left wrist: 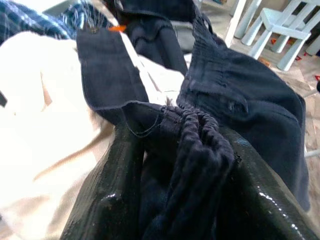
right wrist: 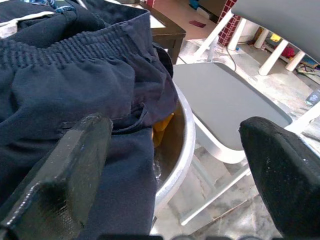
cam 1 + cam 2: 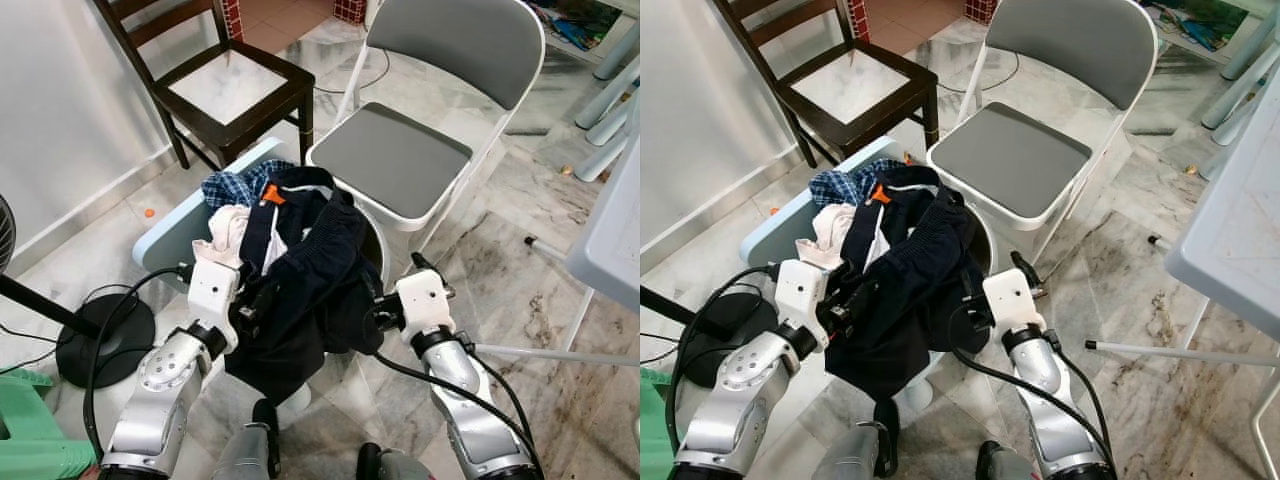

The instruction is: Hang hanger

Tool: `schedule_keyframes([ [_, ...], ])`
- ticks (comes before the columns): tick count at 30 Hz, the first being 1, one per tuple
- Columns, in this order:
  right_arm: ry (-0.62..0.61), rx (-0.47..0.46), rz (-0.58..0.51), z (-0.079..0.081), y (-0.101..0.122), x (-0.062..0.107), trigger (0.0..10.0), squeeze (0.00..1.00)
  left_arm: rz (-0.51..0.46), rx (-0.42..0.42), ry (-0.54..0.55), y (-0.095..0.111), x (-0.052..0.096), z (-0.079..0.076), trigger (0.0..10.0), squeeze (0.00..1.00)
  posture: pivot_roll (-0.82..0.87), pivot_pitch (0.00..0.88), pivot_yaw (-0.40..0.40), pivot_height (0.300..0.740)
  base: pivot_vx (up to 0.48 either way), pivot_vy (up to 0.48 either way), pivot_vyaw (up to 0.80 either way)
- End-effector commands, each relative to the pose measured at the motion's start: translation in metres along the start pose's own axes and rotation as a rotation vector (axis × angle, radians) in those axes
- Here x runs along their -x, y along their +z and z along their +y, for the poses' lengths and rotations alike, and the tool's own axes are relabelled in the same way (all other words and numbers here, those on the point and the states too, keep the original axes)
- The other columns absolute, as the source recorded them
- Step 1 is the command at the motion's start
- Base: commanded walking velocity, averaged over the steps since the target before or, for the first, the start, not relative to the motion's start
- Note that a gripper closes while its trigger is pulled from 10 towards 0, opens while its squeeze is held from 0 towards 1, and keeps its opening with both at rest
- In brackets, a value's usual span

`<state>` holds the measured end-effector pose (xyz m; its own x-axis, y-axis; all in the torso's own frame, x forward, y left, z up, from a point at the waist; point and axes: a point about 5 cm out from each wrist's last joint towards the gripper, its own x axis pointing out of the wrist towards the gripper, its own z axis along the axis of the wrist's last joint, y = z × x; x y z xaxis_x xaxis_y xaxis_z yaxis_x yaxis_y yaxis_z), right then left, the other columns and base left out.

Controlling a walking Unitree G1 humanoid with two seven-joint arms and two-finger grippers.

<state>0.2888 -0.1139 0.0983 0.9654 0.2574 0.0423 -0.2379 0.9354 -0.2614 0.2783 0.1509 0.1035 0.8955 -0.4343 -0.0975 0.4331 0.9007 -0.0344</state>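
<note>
Two tools are at the laundry pile, and I'm reading the pic from the head cam. My left tool is clamped on a bunched fold of dark navy clothing, w/ the cloth squeezed between both black fingers. My right tool sits wide apart, gripping nothing, just beside the right edge of the same garment and the rim of a metal basin that holds the pile.

I can't make out a hanger for certain, so I can't say where it lies; whether any of it is buried under the clothes would be a guess. The pile also has a checked blue shirt and a cream-coloured item, w/ a small orange piece near the top, too little of it showing to say what it is.

Key relation: the navy garment lies straight ahead, between both arms, draped front to back over the basin and hanging toward me. Left arm already has it; right is nearest the free edge. Beyond the basin stand a grey folding chair and a dark wooden chair.
</note>
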Motion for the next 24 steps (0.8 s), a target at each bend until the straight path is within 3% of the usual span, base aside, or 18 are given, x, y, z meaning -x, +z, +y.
schedule_keyframes([
  [1,0.005,0.003,0.021,0.002,-0.006,0.003,10.0,0.0,0.041,0.016,0.018,-0.006,0.008,0.003,0.0,0.0,0.16,0.306,0.001,0.74,0.0,0.0,0.0],
  [10,0.01,0.003,0.021,0.003,-0.007,0.002,10.0,0.0,0.066,-0.041,0.163,-0.008,0.019,0.015,0.0,0.0,0.17,0.31,-0.003,0.74,0.0,0.0,0.0],
  [16,0.016,0.002,0.021,0.005,-0.007,0.002,10.0,0.0,0.087,-0.042,0.168,-0.013,0.023,0.013,0.0,0.0,0.17,0.311,-0.005,0.74,0.0,0.0,0.0],
  [19,0.018,0.003,0.021,0.004,-0.007,0.002,10.0,0.0,0.117,-0.083,0.203,-0.016,0.026,0.015,0.0,0.0,0.17,0.311,-0.006,0.74,0.0,0.0,0.0],
  [24,0.017,0.003,0.022,0.004,-0.007,0.002,10.0,0.0,0.113,-0.32,0.193,-0.012,0.025,0.018,0.0,0.0,0.17,0.312,-0.008,0.74,0.0,0.0,0.0],
])
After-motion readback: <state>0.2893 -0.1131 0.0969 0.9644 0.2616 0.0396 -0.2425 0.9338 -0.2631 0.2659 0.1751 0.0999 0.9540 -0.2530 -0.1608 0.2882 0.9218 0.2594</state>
